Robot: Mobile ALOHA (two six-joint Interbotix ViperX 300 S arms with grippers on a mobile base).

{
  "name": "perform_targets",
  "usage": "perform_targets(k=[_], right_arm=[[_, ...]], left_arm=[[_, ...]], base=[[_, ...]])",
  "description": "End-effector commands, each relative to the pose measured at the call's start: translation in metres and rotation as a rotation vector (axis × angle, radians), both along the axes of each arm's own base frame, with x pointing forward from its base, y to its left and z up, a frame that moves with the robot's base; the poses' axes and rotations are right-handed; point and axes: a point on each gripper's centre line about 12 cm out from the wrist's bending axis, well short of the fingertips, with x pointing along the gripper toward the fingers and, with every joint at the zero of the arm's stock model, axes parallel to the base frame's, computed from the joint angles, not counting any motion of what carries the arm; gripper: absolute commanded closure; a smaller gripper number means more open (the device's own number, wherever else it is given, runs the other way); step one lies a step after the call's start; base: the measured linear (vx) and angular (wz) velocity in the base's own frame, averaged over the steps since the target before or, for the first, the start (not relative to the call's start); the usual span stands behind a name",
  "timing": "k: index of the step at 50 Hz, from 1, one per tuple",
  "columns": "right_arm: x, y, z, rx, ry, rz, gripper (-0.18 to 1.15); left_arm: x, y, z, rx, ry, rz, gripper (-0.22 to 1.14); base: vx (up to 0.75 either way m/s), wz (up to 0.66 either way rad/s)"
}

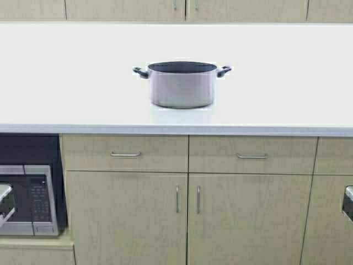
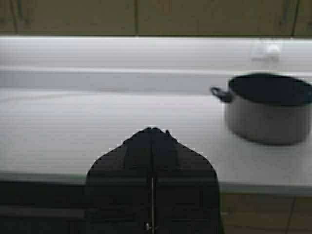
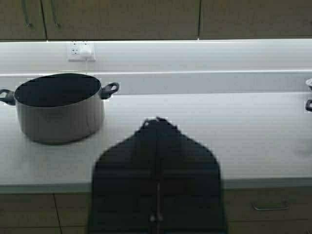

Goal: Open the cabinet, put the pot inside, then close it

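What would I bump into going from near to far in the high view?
Base cabinet doors → drawers → countertop edge → the pot → the cabinet on the wall.

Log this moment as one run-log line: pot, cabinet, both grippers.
pot: upright on countertop, untouched | cabinet: doors shut | left gripper: shut, raised, front of counter | right gripper: shut, same

No readable text; microwave point(image 1: 30, 199) keypad markings illegible.
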Motion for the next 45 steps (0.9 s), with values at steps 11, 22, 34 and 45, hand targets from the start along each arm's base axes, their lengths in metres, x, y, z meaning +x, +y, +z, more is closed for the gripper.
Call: perform_targets(k=[11,22,34,45], right_arm=[[0.007,0.001,-0.006,0.009,0.043,0.007,0.9],[0.007,0.001,-0.007,0.01,0.051,0.007,0.9],[0.01,0.001,-0.011,0.01,0.071,0.007,0.9],[0.013,0.001,-0.011,0.023,0.078,0.008,0.91]], left_arm=[[0.006,-0.003,-0.004,0.031,0.024,-0.019,0.88],[0.007,-0.003,-0.004,0.03,0.023,-0.02,0.89],[-0.003,-0.003,-0.011,0.024,0.026,-0.02,0.89],[-0.008,-0.003,-0.009,0.024,0.006,-0.019,0.89]], base=[[0.17,0.05],[0.21,0.01],[0.33,-0.14],[0.34,-0.06]])
